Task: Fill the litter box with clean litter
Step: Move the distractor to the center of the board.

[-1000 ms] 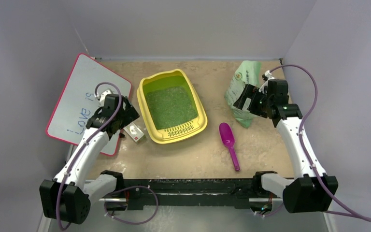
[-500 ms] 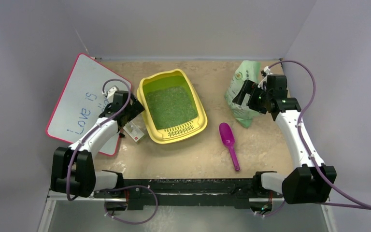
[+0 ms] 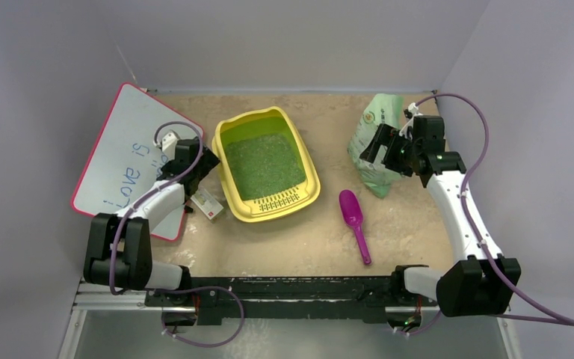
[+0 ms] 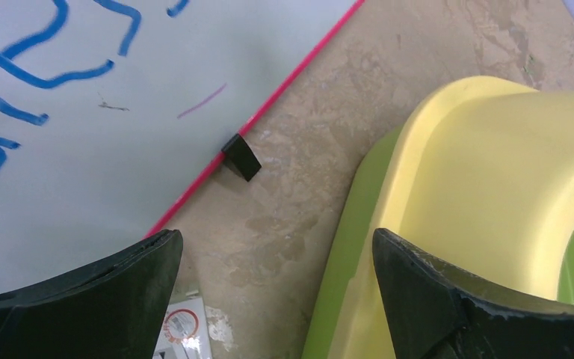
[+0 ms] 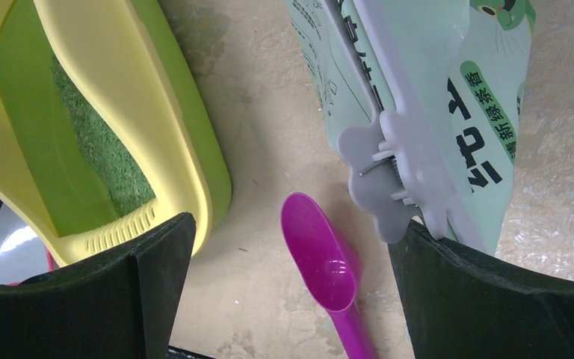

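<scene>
Litter fine green granules (matte); box rounded yellow plastic.

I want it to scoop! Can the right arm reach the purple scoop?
Probably yes: the open right gripper hovers by the bag, and the scoop lies uncovered close by, with nothing between.

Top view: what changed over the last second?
Left pincer edged farther out and lower, as its arm reached forward. Right pincer crept slightly farther out over the bag. Both open, nothing taken or released. Box, litter, scoop, whiteboard unmoved.
</scene>
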You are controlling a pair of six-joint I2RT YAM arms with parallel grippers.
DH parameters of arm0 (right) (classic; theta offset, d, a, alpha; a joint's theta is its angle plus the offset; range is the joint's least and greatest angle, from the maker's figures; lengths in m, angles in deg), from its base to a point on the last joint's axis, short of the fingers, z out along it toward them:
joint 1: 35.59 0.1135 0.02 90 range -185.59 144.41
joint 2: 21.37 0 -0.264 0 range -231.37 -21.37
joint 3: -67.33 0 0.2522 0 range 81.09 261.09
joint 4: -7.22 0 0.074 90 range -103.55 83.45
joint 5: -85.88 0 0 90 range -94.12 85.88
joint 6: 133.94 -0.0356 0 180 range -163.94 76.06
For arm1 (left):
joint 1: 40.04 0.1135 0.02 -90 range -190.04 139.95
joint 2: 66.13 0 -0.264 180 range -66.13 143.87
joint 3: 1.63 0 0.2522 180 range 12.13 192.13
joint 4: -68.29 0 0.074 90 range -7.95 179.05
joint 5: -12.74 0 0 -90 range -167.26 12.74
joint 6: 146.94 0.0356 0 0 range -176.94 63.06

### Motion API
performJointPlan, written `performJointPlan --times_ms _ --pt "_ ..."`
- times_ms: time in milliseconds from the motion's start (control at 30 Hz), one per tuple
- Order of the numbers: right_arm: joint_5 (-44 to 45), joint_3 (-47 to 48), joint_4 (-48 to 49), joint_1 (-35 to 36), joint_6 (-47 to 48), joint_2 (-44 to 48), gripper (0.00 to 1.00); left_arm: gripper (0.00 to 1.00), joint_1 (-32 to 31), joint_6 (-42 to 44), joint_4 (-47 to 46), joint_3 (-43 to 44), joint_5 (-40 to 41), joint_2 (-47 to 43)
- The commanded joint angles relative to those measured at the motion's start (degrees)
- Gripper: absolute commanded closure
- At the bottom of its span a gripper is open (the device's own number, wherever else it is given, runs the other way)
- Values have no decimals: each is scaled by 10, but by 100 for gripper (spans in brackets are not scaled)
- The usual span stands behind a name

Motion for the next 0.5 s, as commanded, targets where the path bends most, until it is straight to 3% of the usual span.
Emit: performJointPlan --times_ms 0,467 --pt "-6 19 4 -2 7 -4 1 2 8 36 31 -25 55 3" --pt "-5 21 0 -2 14 -16 1 1 10 34 76 -17 123 25"
